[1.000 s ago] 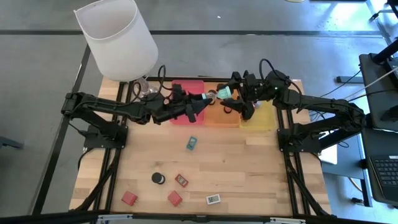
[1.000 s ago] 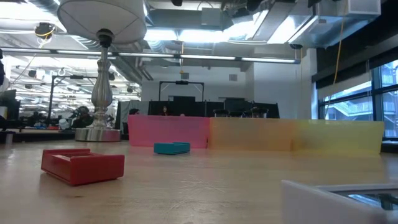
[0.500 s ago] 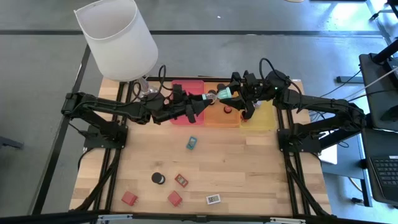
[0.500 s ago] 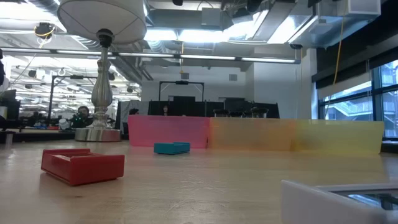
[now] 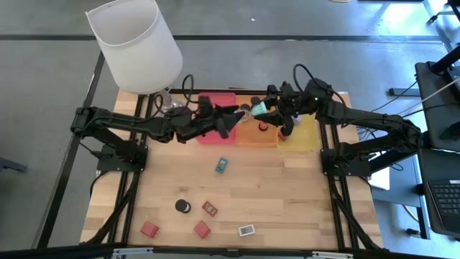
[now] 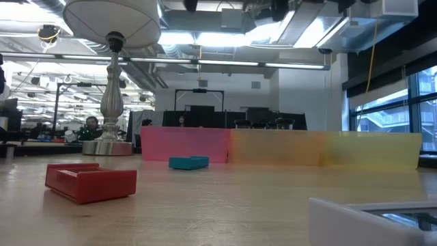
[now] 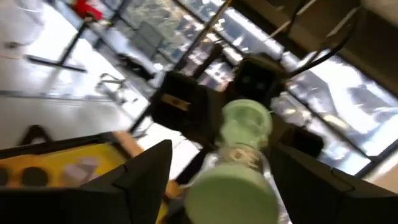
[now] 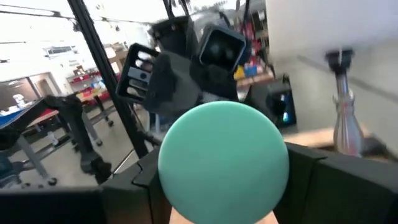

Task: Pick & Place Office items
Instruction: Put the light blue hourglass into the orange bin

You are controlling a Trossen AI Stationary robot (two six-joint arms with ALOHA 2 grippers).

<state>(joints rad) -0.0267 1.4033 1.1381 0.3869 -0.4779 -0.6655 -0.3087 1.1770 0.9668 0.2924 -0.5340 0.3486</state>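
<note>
Both arms reach level toward each other above the trays at twelve o'clock, apparently handing over a green-topped cylinder (image 5: 256,108). The right gripper (image 5: 264,110) is clamped on it; the left gripper (image 5: 235,114) faces it with fingers spread. Other pieces lie around six o'clock, with a teal block (image 5: 221,166) apart from them mid-table.
</note>
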